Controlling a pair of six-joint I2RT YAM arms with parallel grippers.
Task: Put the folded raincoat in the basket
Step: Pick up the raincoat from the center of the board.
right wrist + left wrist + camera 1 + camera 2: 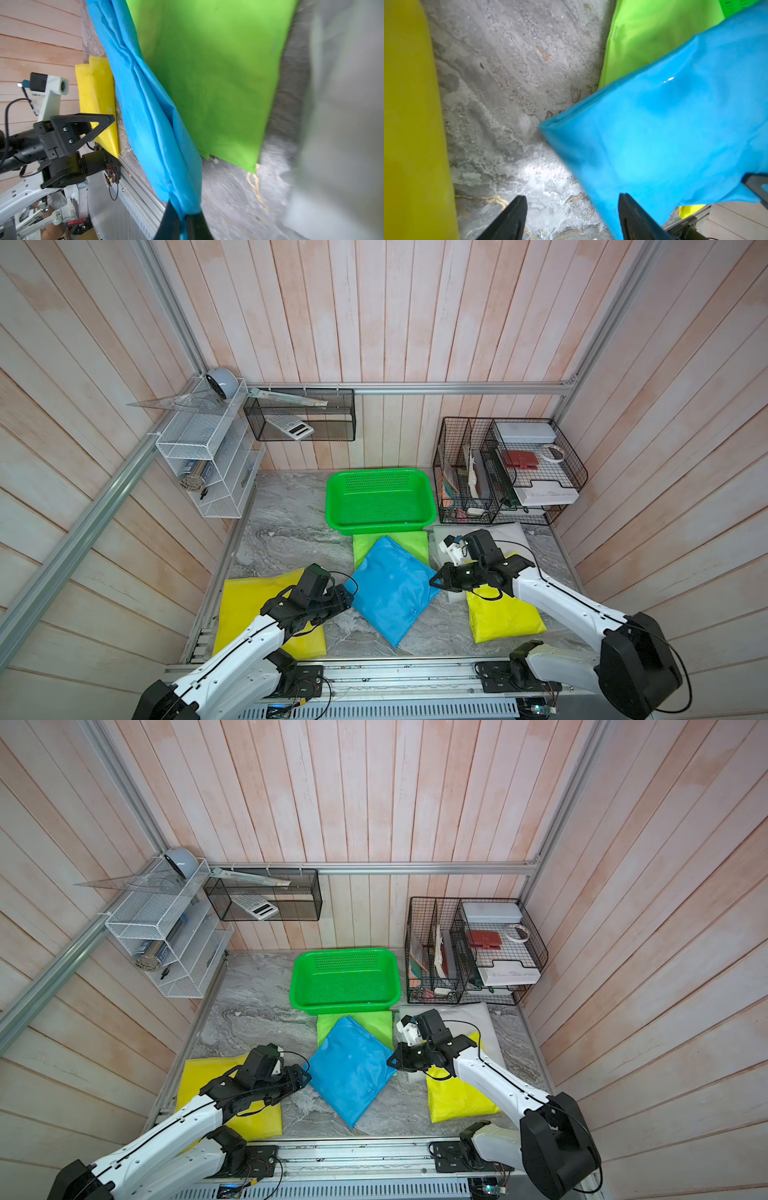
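Step in hand: the pick-up, as I judge it. The blue folded raincoat (392,589) lies on the tabletop (286,531) just short of the basket (376,527). Its far corner laps over a lime-green folded raincoat (409,545) that sits against the basket's near rim. The basket is empty (nothing delivered yet).

My right jaws are pressed together on one corner of the blue raincoat, with fabric bunched between them in the right wrist view. My left jaws stand spread at the opposite corner, one against the blue and the other over bare tabletop. I cannot tell whether the corner sits between them.

Next move, by my reckoning:
- Close the left jaws on that corner.
- Raise both sides together so the fold holds.
- Clear the basket's near rim.
- Carry the raincoat over the basket without dragging the lime-green one along.
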